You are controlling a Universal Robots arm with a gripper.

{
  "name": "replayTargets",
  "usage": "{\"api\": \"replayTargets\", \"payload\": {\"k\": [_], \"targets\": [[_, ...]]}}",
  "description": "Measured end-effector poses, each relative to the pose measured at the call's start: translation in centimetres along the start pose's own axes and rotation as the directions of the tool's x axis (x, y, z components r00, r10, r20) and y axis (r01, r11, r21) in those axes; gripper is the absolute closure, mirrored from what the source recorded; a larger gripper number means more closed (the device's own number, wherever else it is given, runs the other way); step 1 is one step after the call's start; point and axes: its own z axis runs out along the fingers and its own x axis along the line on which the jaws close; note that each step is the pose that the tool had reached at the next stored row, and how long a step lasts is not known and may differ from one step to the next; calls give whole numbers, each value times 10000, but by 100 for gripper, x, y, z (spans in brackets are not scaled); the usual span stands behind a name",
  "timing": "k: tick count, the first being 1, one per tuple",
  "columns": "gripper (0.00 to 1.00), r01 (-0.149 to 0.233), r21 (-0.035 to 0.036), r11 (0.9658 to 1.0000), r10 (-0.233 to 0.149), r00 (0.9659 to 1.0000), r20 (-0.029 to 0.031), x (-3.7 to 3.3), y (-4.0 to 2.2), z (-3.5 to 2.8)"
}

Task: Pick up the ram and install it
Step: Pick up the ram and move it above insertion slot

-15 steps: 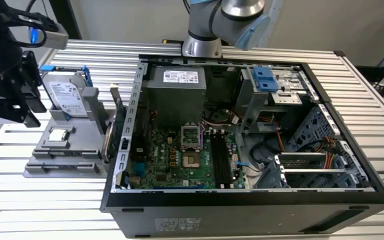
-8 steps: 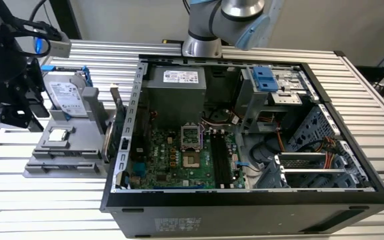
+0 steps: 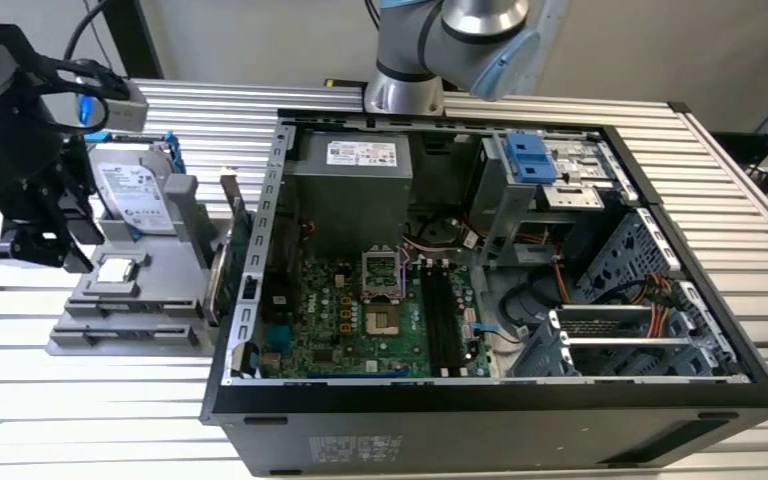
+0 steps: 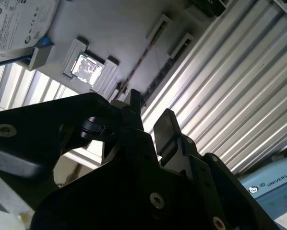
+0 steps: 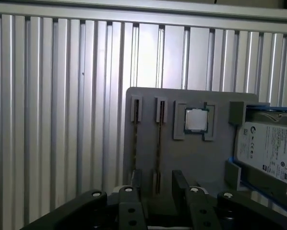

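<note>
Two ram sticks stand on edge in slots of a grey holder [image 5: 191,158]: one ram [image 5: 159,139] and a second ram [image 5: 135,139] beside it. In the second wrist view a ram [image 4: 142,60] appears as a thin dark line. My gripper [image 5: 157,178] is open above the holder, and the near end of one stick lies between its fingers [image 5: 179,179] in the first wrist view; contact cannot be told. In the exterior view the gripper [image 3: 51,245] hangs over the holder at the exterior view's left. The motherboard's long slots [image 3: 440,318] lie in the open computer case.
The holder also carries a processor chip [image 5: 196,120], a silver hard drive [image 5: 270,148] in a blue frame and a green card [image 3: 231,250]. The open case [image 3: 491,400] stands to the exterior view's right on a ribbed metal table [image 3: 117,400], with a power supply [image 3: 351,170] and drive cages [image 3: 624,330] inside.
</note>
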Motion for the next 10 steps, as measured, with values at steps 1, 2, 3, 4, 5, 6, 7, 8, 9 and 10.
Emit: {"api": "replayTargets", "payload": {"k": [1, 2, 3, 4, 5, 6, 7, 8, 9, 10], "targets": [[0, 0, 0, 10000, 0, 10000, 0, 1, 0, 18], [0, 0, 0, 10000, 0, 10000, 0, 2, 0, 36], [0, 0, 1, 10000, 0, 10000, 1, 3, 0, 56], [0, -2, 0, 10000, 2, 10000, 0, 3, 2, 73], [0, -3, 1, 10000, 3, 10000, 1, 3, 7, 91], [0, -1, -1, 10000, 1, 10000, 0, 5, 10, 108], [0, 0, 0, 10000, 0, 10000, 0, 6, 13, 127], [0, 1, 1, 10000, -1, 10000, 1, 7, 14, 145], [0, 1, 0, 10000, -1, 10000, 0, 8, 14, 164], [0, 1, 1, 10000, -1, 10000, 1, 8, 14, 182]]}}
